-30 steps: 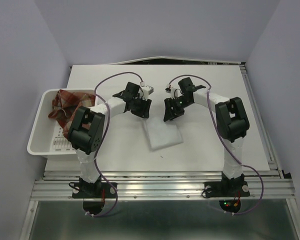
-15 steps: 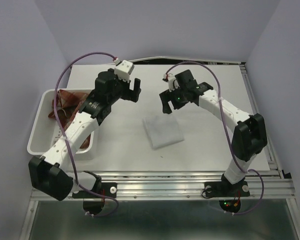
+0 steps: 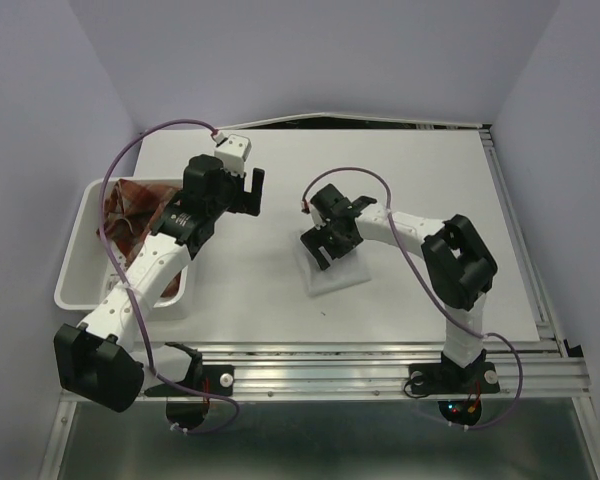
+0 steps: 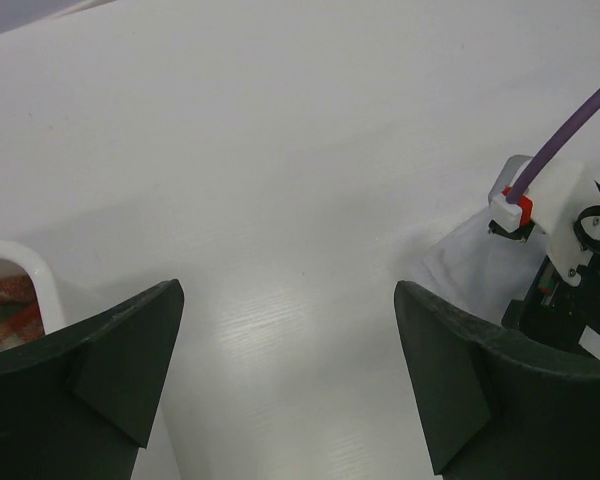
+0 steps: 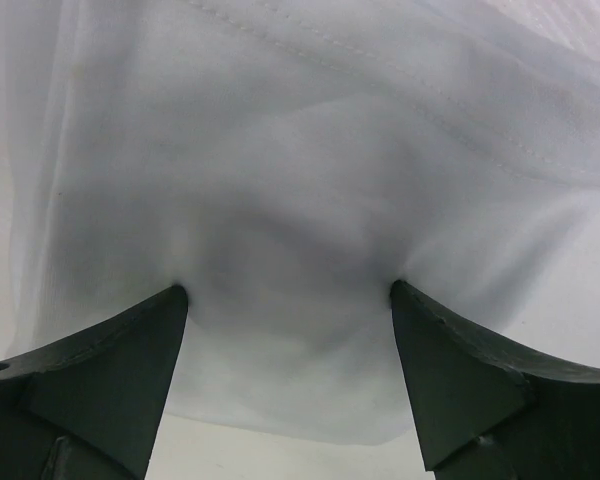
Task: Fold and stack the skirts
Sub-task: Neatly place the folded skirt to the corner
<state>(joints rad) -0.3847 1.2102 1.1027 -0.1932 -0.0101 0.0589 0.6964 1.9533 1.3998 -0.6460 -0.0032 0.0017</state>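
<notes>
White, folded skirt (image 3: 337,279) is pressed under the wide-spread right hand (image 3: 322,250), the left hand (image 3: 252,190) is held wide, and the plaid skirt (image 3: 128,205) is partly hidden in the tub (image 3: 73,285).

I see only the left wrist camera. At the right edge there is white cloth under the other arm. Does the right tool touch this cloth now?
Observer: Yes. In the right wrist view the right tool rests both fingertips on the white skirt, spread wide, pinching nothing.
Operator: Is this skirt folded already?
Observer: From above it is a small, nearly square packet at the table's middle, so it looks folded.
Operator: And the plaid one? I see only a scrap of it.
Observer: The top view shows the plaid skirt bunched up, unfolded, at the far end of the tub.
</notes>
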